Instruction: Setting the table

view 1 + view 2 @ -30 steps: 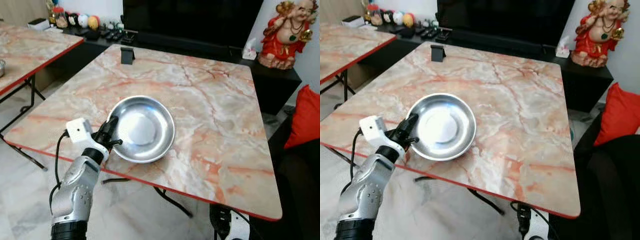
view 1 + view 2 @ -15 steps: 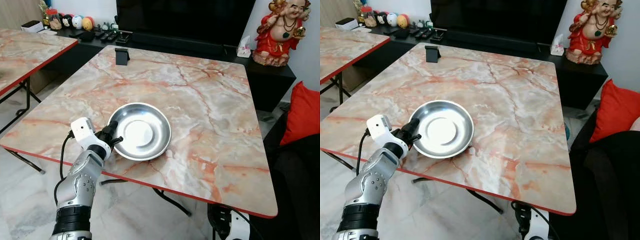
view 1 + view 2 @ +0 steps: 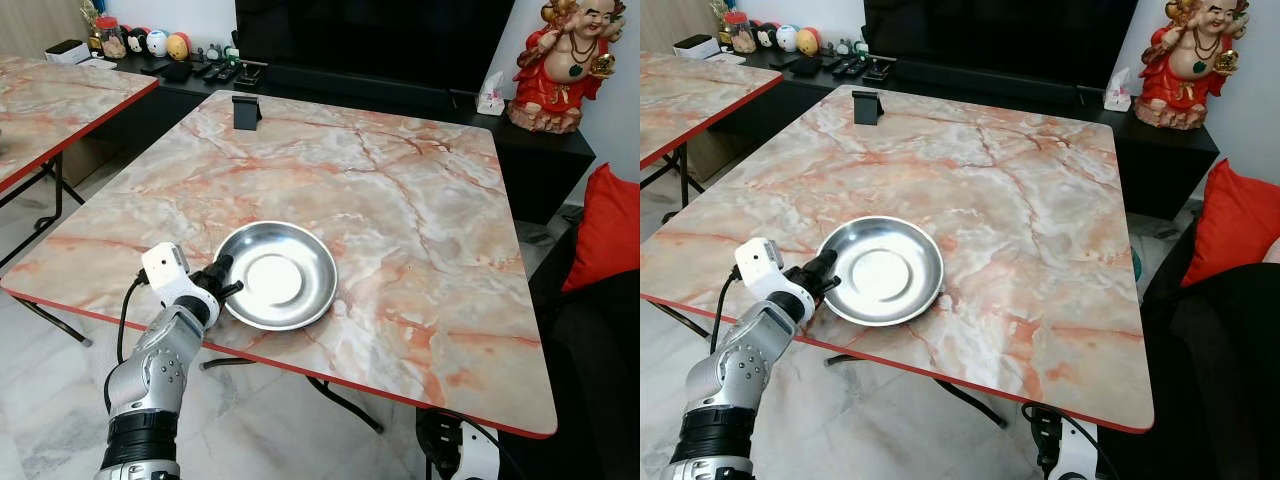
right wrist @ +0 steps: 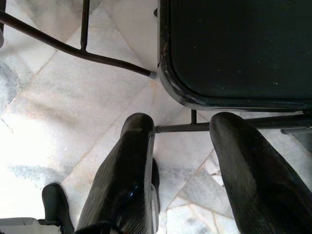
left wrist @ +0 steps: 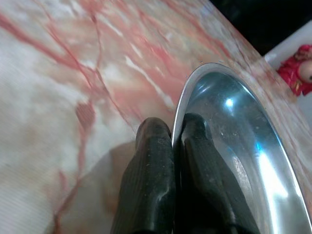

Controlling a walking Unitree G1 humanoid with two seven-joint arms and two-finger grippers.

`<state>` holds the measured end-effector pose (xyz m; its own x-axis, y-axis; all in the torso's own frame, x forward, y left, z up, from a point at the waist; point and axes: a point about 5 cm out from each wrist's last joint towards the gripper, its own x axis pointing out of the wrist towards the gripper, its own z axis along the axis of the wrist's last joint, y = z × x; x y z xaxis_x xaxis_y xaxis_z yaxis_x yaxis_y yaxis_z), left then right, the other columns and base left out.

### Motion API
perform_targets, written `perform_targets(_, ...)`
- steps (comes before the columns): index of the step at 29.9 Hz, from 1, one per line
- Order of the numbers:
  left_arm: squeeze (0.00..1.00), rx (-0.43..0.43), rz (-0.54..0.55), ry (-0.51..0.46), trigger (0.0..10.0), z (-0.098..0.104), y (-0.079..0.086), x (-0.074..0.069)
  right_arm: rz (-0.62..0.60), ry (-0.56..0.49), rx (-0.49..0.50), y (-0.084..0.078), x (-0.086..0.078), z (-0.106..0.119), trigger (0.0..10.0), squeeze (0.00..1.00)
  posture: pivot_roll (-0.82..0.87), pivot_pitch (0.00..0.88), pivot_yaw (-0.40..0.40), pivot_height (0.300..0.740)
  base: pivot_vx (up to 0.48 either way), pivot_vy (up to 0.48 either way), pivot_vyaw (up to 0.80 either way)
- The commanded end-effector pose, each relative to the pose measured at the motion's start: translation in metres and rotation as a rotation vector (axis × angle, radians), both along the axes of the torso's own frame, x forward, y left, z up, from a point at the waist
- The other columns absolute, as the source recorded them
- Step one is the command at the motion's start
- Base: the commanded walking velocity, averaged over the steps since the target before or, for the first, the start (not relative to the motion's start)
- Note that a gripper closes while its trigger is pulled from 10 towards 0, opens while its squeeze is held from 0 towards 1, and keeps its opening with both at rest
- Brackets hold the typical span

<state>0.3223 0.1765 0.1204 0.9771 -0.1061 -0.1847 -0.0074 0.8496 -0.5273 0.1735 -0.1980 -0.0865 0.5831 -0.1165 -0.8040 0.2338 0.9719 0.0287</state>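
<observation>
Pinching the left rim of the steel plate (image 3: 277,276), my left gripper (image 3: 222,279) is clenching its fingers (image 5: 148,161) on that edge; the plate is lying rightward from them, near the worktop (image 3: 400,200) front edge. My right gripper (image 4: 180,161) is hanging idle, released.

You see a shiny, smooth metal dish (image 3: 277,276) at the near edge of a glossy marble-patterned table (image 3: 420,210).
</observation>
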Motion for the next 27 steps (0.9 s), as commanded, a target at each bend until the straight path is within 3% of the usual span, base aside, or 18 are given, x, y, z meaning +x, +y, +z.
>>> perform_targets(1, 0.00, -0.001, -0.025, 0.027, 10.0, -0.004, -0.006, 0.000, -0.001, 0.014, -0.001, -0.001, -0.002, -0.001, 10.0, 0.00, 0.06, 0.000, -0.055, 0.740, 0.000, 0.000, 0.00)
perform_targets(14, 0.00, 0.025, -0.064, 0.064, 10.0, -0.013, -0.011, -0.005, -0.003, 0.013, -0.001, -0.001, -0.002, -0.001, 10.0, 0.00, 0.06, 0.000, -0.055, 0.740, 0.000, 0.000, 0.00)
perform_targets(15, 0.07, 0.026, -0.070, 0.067, 10.0, -0.014, -0.012, -0.006, -0.002, 0.013, -0.001, -0.001, -0.002, -0.001, 10.0, 0.00, 0.06, 0.000, -0.055, 0.740, 0.000, 0.000, 0.00)
perform_targets(16, 0.37, 0.030, -0.081, 0.071, 10.0, -0.015, -0.013, -0.006, -0.002, 0.012, -0.001, -0.001, -0.002, -0.001, 10.0, 0.00, 0.05, 0.000, -0.055, 0.740, 0.000, 0.000, 0.00)
perform_targets(17, 0.37, 0.030, -0.081, 0.071, 10.0, -0.015, -0.013, -0.006, -0.002, 0.012, -0.001, -0.001, -0.002, -0.001, 10.0, 0.00, 0.05, 0.000, -0.055, 0.740, 0.000, 0.000, 0.00)
perform_targets(18, 0.46, 0.040, -0.091, 0.079, 10.0, -0.017, -0.015, -0.007, -0.003, 0.012, -0.001, -0.001, -0.002, -0.001, 10.0, 0.00, 0.05, 0.000, -0.055, 0.740, 0.000, 0.000, 0.00)
perform_targets(22, 0.47, 0.043, -0.093, 0.083, 10.0, -0.018, -0.015, -0.008, -0.003, 0.012, -0.001, -0.001, -0.002, -0.001, 10.0, 0.00, 0.05, 0.000, -0.055, 0.740, 0.000, 0.000, 0.00)
perform_targets(23, 0.60, 0.053, -0.094, 0.085, 10.0, -0.018, -0.016, -0.008, -0.003, 0.011, -0.001, -0.001, -0.001, -0.001, 10.0, 0.00, 0.05, 0.000, -0.055, 0.740, 0.000, 0.000, 0.00)
perform_targets(27, 0.61, 0.062, -0.086, 0.078, 10.0, -0.017, -0.015, -0.007, -0.002, 0.010, -0.001, -0.001, -0.001, 0.000, 10.0, 0.00, 0.05, 0.000, -0.053, 0.740, 0.000, 0.000, 0.00)
